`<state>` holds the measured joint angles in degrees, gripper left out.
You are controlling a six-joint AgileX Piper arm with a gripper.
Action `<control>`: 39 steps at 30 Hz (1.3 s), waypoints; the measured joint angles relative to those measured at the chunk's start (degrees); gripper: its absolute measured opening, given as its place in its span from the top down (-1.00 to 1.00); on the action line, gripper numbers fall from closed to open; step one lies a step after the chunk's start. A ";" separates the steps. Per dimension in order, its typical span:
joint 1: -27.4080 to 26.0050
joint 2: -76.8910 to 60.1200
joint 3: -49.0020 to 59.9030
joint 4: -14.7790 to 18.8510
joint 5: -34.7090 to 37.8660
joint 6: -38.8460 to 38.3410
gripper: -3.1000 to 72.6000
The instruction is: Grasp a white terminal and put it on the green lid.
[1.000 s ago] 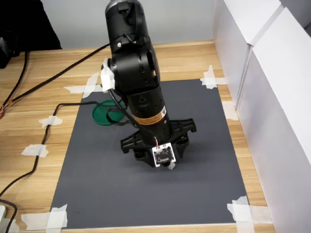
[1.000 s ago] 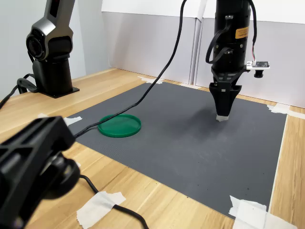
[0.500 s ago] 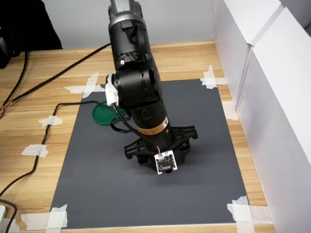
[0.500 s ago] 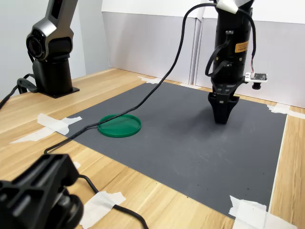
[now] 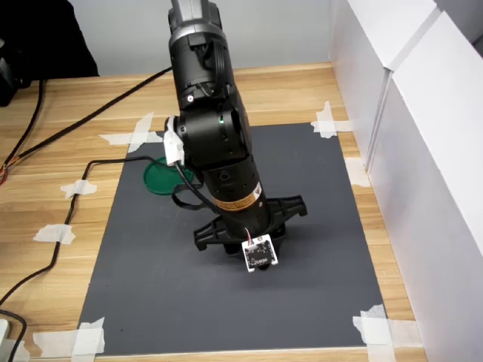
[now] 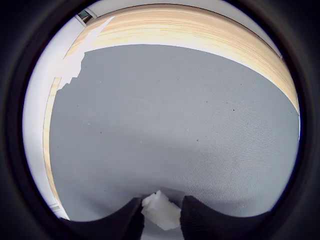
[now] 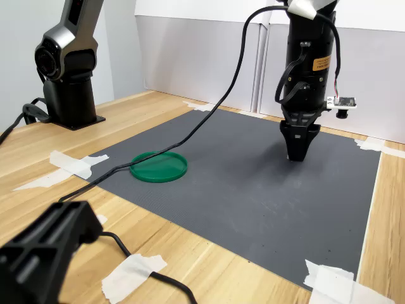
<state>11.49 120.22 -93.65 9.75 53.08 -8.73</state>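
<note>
The white terminal (image 6: 160,210) is a tiny white block on the dark mat, and it fills the gap between my two black fingers in the wrist view. My gripper (image 7: 296,156) points straight down with its tips at the mat, closing on the terminal. In both exterior views the terminal is hidden by the fingers and the wrist. The green lid (image 7: 159,167) lies flat on the mat well toward the second exterior view's left of the gripper. In the first exterior view the green lid (image 5: 156,179) is partly behind the arm.
The grey mat (image 5: 151,286) is taped to a wooden table with white tape strips (image 5: 377,329). White walls (image 5: 423,151) stand along the first exterior view's right. A black cable (image 5: 72,211) crosses the table. A second arm's base (image 7: 69,95) and a dark blurred object (image 7: 38,266) stand at the second exterior view's left.
The arm sank to the mat and the fingers drew in on the terminal. The white piece that showed below the fingertips a second ago is now covered in the second exterior view.
</note>
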 joint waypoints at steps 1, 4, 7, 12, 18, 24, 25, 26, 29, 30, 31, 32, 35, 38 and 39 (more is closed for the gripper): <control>0.00 0.00 -0.07 -0.01 0.00 0.00 0.28; 0.00 -0.06 -0.11 -0.11 0.14 0.00 0.31; 0.00 -0.50 -0.11 -0.06 0.73 0.31 0.31; 0.00 -3.89 -0.11 -1.09 1.78 1.29 0.32; 0.00 -10.28 2.95 -2.24 3.12 0.64 0.33; 0.00 -19.65 16.21 -4.86 3.16 -3.93 0.35; -0.17 -21.72 19.16 -5.02 3.16 -5.04 0.36; -0.56 -23.92 22.17 -5.02 3.00 -6.09 0.37; -3.35 -30.13 30.32 -5.15 1.53 -8.88 0.44; -4.96 -32.12 32.82 -5.48 0.83 -9.97 0.47; -6.70 -33.91 35.04 -6.03 -0.08 -11.07 0.57; -8.51 -35.45 36.93 -6.55 -0.81 -12.21 0.68; -13.27 -38.25 40.44 -7.73 -2.05 -16.31 0.71; -16.88 -38.82 41.83 -8.02 -2.37 -19.90 0.71; -17.90 -38.82 41.96 -8.02 -2.63 -20.62 0.71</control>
<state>-6.41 81.39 -51.69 1.73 50.45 -29.34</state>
